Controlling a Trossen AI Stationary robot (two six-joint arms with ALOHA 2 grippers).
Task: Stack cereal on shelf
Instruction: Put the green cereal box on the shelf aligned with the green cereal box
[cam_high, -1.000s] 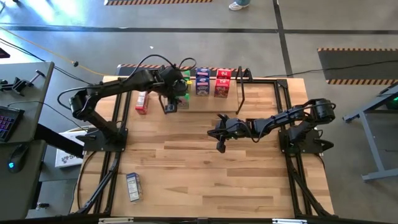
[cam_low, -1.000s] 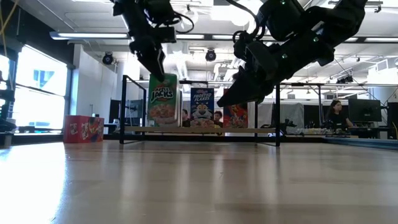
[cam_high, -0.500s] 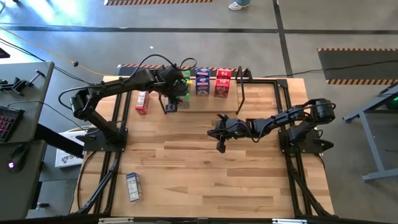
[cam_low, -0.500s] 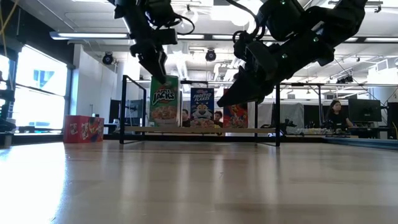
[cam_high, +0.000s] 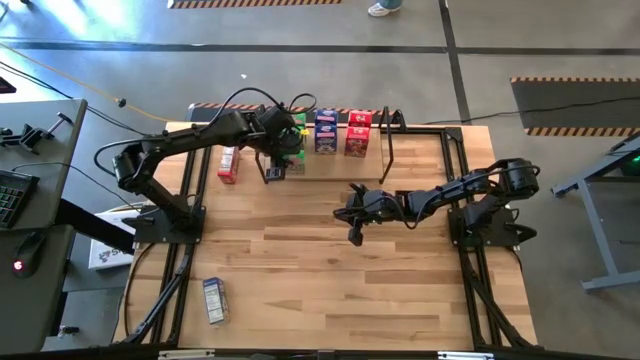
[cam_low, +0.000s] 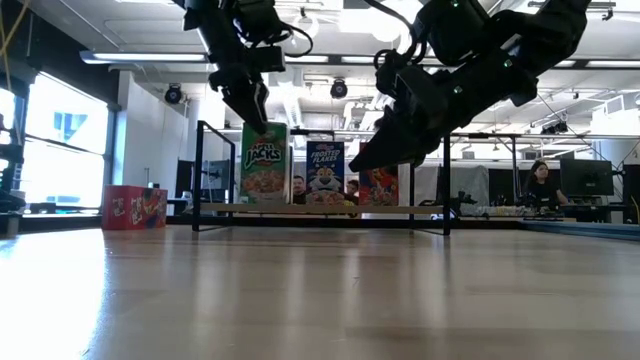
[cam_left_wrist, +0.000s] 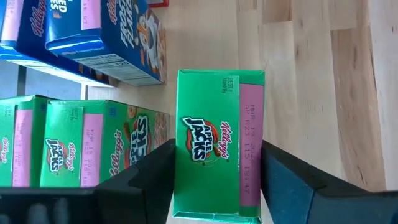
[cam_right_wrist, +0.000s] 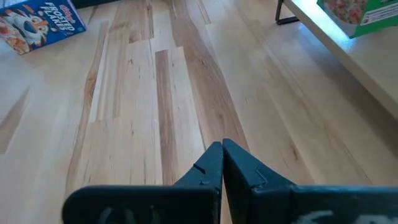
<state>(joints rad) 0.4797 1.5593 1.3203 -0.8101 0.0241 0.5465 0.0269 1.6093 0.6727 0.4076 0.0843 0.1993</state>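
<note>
Here your worktop (cam_high: 320, 270), a broad slab of pale wood planks with visible grain, carries a low light-wood shelf (cam_high: 335, 152) along its far edge, framed at each end by thin black metal hoops. You see small rectangular cardboard cereal boxes standing upright there in a row, faces forward as on a shop display: a green box (cam_low: 264, 163), a blue box (cam_low: 324, 172) and a red box (cam_low: 378, 186), glossy print on thin card. Your left pincer (cam_high: 272, 172) hangs over the shelf's left end with its dark fingers (cam_left_wrist: 292, 186) flanking the green box; the fingers look spread just wider than the card, so the box appears to stand on its own, though contact on either side cannot be ruled out. That straddle suits setting the box square beside its neighbours. Your right pincer (cam_high: 356, 228) waits mid-worktop, well clear of the shelf, tips pressed together and holding nothing. Off the shelf, a red box (cam_high: 228, 165) rests beside its left hoop, and a blue box (cam_high: 214, 300) lies flat near the worktop's front-left corner.
</note>
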